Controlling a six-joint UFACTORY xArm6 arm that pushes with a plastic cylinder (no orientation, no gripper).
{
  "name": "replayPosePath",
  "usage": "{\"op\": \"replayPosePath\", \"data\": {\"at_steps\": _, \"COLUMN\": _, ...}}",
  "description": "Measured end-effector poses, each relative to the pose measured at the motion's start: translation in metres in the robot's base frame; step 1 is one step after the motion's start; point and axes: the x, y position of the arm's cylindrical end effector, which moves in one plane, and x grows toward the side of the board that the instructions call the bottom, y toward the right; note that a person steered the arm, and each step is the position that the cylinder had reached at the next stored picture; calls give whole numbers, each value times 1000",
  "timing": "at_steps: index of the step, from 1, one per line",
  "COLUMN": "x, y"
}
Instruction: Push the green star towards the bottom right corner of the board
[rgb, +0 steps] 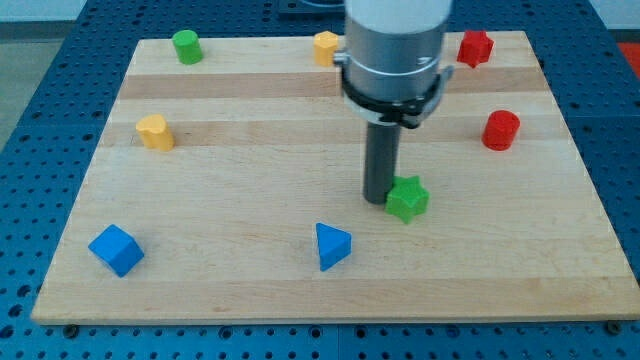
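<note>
The green star is a small, chunky block with blunt points, a flat top and matt, bright green sides. It sits just to the view's right of my tip, touching or all but touching the rod's lower end; I cannot tell which. I have no jaws to open or close: I end in a straight dark rod under a broad grey metal collar, and it holds nothing.

The board is pale wood laid in long planks, smooth, with fine grain running left to right. Around it lies a blue perforated table.

A little to my left and towards the view's bottom is a blue triangular block, and farther left a blue cube-like block. To my left, higher up, stands a yellow block with a rounded, lobed outline. At the view's top sit a green cylinder far left, an orange-yellow block partly behind my collar, and a red star-like block to my right. A red cylinder stands to my right, above the star.

From the star towards the view's bottom right, bare wood runs to the board's corner, with the right edge and bottom edge both well apart from the star.
</note>
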Motion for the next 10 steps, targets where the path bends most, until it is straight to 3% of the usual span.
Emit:
{"op": "replayPosePath", "data": {"at_steps": 3, "x": 16, "y": 64}}
{"op": "replayPosePath", "data": {"at_steps": 10, "x": 49, "y": 128}}
